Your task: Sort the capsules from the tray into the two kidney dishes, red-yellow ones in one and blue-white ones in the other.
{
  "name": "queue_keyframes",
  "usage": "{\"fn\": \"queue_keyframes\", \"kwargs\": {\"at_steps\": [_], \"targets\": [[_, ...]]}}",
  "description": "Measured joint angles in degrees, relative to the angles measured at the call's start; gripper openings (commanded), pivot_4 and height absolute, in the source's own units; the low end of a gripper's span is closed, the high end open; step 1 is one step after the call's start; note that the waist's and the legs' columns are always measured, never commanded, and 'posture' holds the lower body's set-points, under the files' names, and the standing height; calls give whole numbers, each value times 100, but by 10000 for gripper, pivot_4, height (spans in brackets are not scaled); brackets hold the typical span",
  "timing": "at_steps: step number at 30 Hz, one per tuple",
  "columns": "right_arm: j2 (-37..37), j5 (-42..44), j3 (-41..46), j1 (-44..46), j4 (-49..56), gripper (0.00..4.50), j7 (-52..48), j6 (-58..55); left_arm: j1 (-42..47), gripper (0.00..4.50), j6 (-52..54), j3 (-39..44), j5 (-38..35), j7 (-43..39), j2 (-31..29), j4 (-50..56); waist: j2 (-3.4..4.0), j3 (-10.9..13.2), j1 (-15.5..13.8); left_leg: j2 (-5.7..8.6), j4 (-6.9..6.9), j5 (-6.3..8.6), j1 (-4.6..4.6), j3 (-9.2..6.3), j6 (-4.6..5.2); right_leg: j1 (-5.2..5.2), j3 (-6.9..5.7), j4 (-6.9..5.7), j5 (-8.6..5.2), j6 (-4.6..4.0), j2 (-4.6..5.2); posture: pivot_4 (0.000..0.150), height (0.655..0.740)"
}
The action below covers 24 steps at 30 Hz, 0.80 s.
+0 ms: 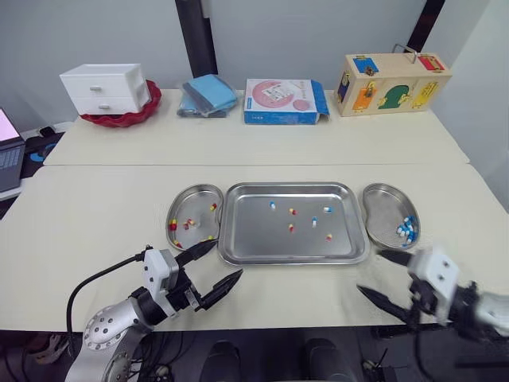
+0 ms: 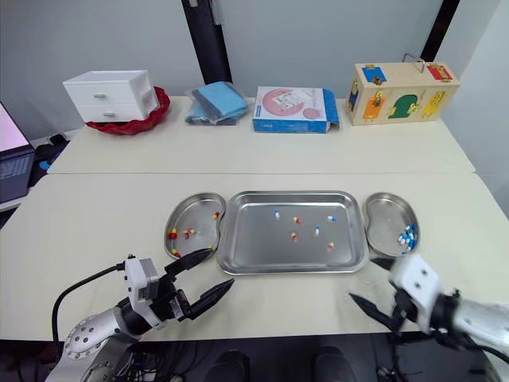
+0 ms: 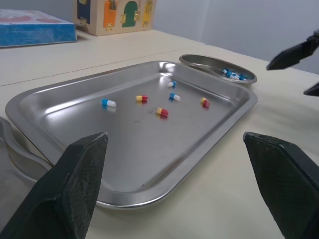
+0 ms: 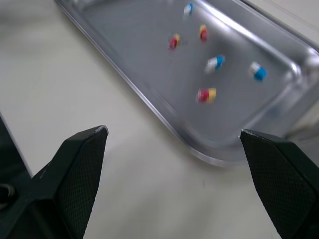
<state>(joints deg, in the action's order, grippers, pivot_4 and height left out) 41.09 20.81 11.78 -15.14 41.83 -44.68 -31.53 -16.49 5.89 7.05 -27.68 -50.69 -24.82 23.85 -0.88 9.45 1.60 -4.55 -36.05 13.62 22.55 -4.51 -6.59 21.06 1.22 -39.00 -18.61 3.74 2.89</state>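
A steel tray (image 1: 254, 235) lies at the table's middle with several loose capsules, among them a blue-white one (image 1: 273, 204) and a red-yellow one (image 1: 291, 228). Left of it, a kidney dish (image 1: 196, 199) holds red-yellow capsules (image 1: 189, 223). On the tray's right, the other kidney dish (image 1: 382, 205) holds blue-white capsules (image 1: 407, 230). My left gripper (image 1: 227, 259) hangs open and empty just in front of the tray's near left corner. Off the near right corner, my right gripper (image 1: 370, 271) is open too, holding nothing. The left wrist view looks across the tray (image 3: 75, 114) between spread fingers (image 3: 75, 189).
Along the back of the table stand a white drawer box (image 1: 106, 87) in a red bowl, folded blue cloths (image 1: 208, 94), a pink and blue carton (image 1: 282, 101) and a wooden toy box (image 1: 392, 82). A laptop (image 1: 8, 155) sits at the far left. The table's front edge runs under both grippers.
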Motion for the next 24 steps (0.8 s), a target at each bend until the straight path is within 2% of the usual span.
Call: {"fn": "queue_keyframes", "kwargs": {"at_steps": [3,7,15,20,24], "targets": [[-521,-190,-964,1181,-208,38534,606,-591,144,45000,-9,-55,24,108,12,-27,-1,0,-4,0,0,0,1,-4,0,2,-3,-2,0,0,-1,1500,7078],[-1136,-447,-1890,2380,-676,25095,1173,-1109,235,45000,-18,-155,55,191,22,-48,4,2,-4,1,1,-1,12,-4,-1,13,-2,-2,1,1,-1,1500,7078],[-2252,-1061,-2898,4542,-2271,25095,1994,-2013,207,45000,-34,-278,113,362,34,-89,9,4,5,0,3,-1,19,-7,0,26,-6,-11,3,-1,-1,1500,7078],[-2575,-1299,-3191,5233,-3198,25095,2094,-2155,186,45000,-38,-358,135,397,40,-86,10,5,5,0,5,0,24,-8,1,32,-9,-12,3,-1,-1,1500,7078],[-2812,-1442,-3380,5424,-3918,25095,2090,-2036,216,45000,-42,-435,151,405,40,-86,12,6,10,0,5,0,25,-8,2,34,-9,-14,3,-1,-1,1500,7078]]}}
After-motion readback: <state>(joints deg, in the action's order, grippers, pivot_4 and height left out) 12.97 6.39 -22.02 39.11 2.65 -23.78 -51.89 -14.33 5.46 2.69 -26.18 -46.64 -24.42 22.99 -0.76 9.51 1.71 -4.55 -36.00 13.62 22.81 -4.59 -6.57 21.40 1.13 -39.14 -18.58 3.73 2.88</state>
